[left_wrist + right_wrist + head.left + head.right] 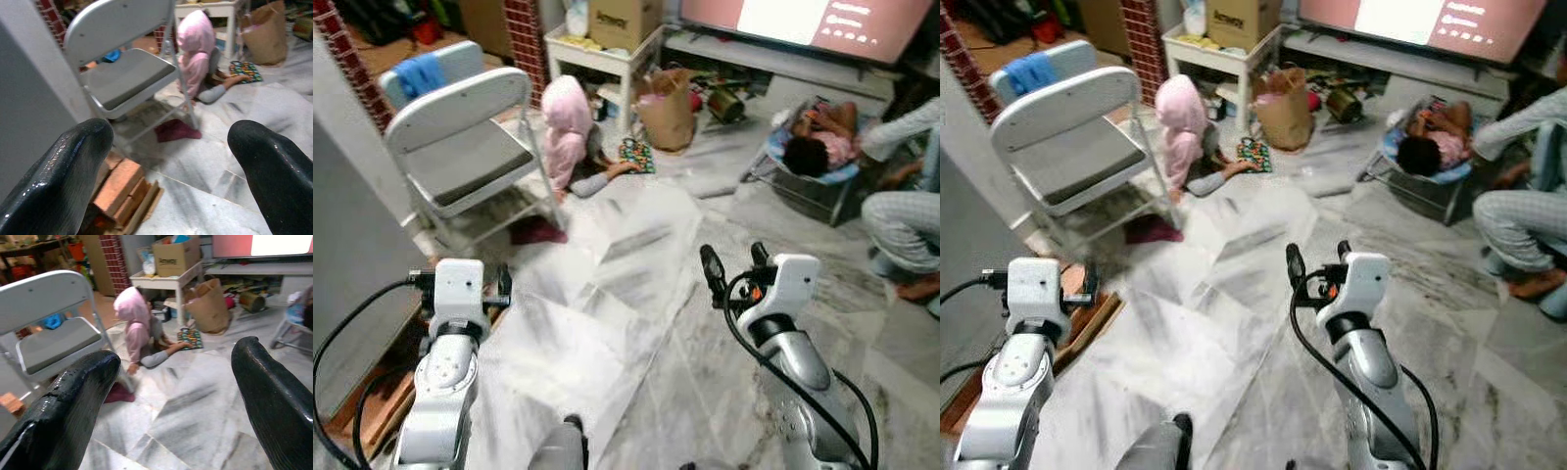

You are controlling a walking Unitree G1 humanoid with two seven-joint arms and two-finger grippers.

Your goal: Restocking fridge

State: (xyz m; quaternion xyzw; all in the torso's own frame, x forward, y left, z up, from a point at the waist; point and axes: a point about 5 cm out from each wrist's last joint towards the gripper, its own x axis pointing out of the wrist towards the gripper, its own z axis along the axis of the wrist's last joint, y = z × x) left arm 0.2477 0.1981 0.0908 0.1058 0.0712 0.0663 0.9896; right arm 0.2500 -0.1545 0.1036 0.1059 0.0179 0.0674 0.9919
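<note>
Nearest to me are my own 2 arms, raised over a pale marble floor (pixel 636 333). My left gripper (pixel 460 284) is held low on the left, and in its wrist view the 2 black fingers (pixel 54 181) stand wide apart with nothing between them. My right gripper (pixel 736 262) is up on the right, its fingertips (pixel 68 401) likewise spread wide and empty — only floor shows in the gap.

Just beside my left arm a flat grey panel (pixel 342 264) fills the left edge; I cannot tell whether it belongs to the fridge, and I can make out no groceries to restock. At its foot lie some reddish bricks on a wooden board (pixel 122 191).

Beyond that stands a grey folding chair (pixel 460 147), with a dark red cloth (pixel 536 233) on the floor under its front legs. A second chair behind it carries a blue cloth (pixel 419 73).

Just past the chair a small person in a pink hood (pixel 566 127) sits on the floor, one arm reaching to a colourful board (pixel 636 154). Near it stands a brown paper bag (pixel 668 110), beside a white side table (pixel 597 54) bearing a cardboard box (pixel 625 22).

On the right, someone lies in a low blue seat (pixel 813 147), and a person in striped trousers (pixel 901 220) sits at the edge. Farthest back — a large lit screen (pixel 803 22).
</note>
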